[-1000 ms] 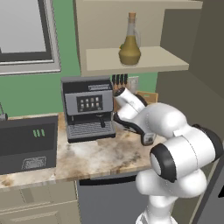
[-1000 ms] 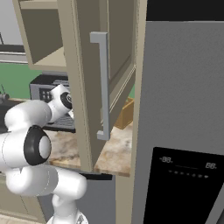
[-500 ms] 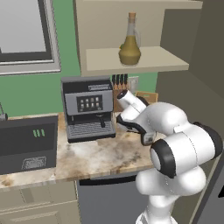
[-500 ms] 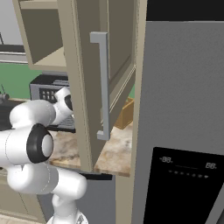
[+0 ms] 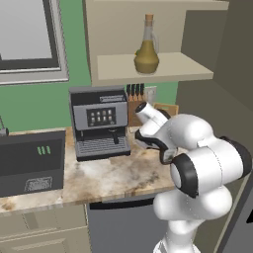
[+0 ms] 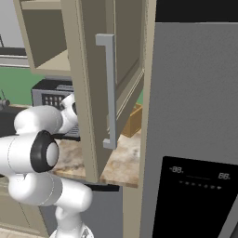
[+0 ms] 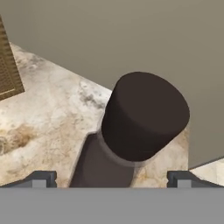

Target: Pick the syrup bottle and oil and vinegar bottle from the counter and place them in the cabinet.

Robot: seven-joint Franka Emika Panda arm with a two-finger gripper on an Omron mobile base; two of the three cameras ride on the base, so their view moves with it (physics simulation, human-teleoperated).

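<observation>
Beige cabinet (image 5: 163, 66) is already holding one bottle while you are going for the other.

Marbled counter (image 5: 106, 175) is carrying the coffee machine (image 5: 99, 121), and the oil and vinegar bottle (image 5: 147, 47) is standing upright on the cabinet shelf. You are looking down the hand view onto the syrup bottle (image 7: 140, 120): it is standing on the counter by the cabinet's side wall, its black cap facing you, its long axis slanting well off the tool's approach. The tool (image 7: 109, 177) is gaping wide and gripping nothing, one fingertip showing on either side of the bottle. Judging by this, you are needing to turn and re-aim the tool before squeezing.
</observation>
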